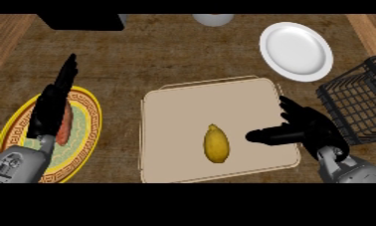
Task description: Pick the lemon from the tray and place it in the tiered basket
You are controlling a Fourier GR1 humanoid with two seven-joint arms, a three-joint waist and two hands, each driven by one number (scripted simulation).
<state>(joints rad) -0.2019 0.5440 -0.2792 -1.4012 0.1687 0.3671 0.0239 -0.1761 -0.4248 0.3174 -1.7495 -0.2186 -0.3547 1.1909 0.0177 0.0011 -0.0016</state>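
A yellow lemon (216, 144) lies on the beige tray (183, 110), toward its front middle. My right hand (305, 128) hovers over the tray's right edge, open, thumb pointing left toward the lemon with a small gap between them. The black wire tiered basket (354, 101) stands at the right edge, just behind and right of that hand. My left hand (53, 101) rests open, fingers up, over a yellow plate at the left.
The yellow patterned plate (84, 125) at the left holds a reddish sausage (64, 125). A white plate (295, 51) sits at the back right. A black box (81, 22) and a pale round object (213, 19) stand along the back edge.
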